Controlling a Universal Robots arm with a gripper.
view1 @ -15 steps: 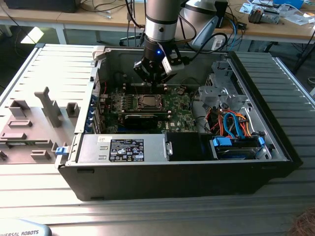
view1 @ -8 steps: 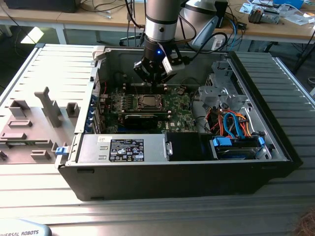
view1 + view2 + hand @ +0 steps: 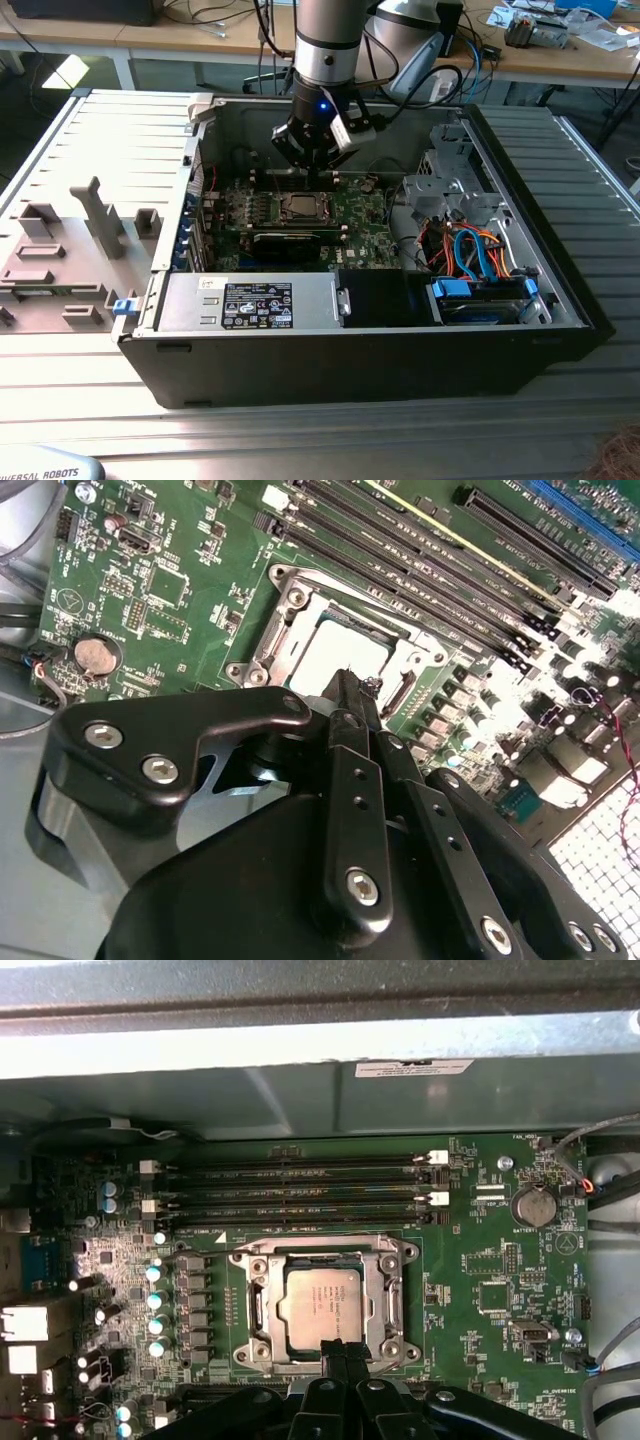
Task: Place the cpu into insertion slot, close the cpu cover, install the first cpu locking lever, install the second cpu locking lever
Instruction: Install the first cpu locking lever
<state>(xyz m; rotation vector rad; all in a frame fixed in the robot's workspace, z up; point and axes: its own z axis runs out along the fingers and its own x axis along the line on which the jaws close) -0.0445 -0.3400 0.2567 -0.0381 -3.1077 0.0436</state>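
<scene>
While the arm hangs over the open case, entries as follows:

Claw: black two-fingered gripper (image 3: 345, 695) on the silver arm, seen in both wrist views (image 3: 345, 1352); its fingertips are drawn together to a narrow point with no visible gap, and nothing is seen held between them. The tips sit at the socket's edge, just above or against the metal frame; actual contact cannot be told.

Chip: small flat square cpu with a silvery-grey metal top (image 3: 322, 1305), lying flat inside the socket; also visible in the exterior view (image 3: 297, 207) and the second wrist view (image 3: 338, 652).

Socket: square insertion slot with a silvery metal rim (image 3: 256, 1305), on the green motherboard (image 3: 480, 1260), beside the long black memory slots (image 3: 300, 1195).

Cover: thin silvery cpu cover frame (image 3: 325, 1256) appears to lie down around the chip, which shows through its window.

Housing: black and grey desktop computer case (image 3: 350, 360), side open, resting on a ribbed metal table (image 3: 100, 400).
</scene>
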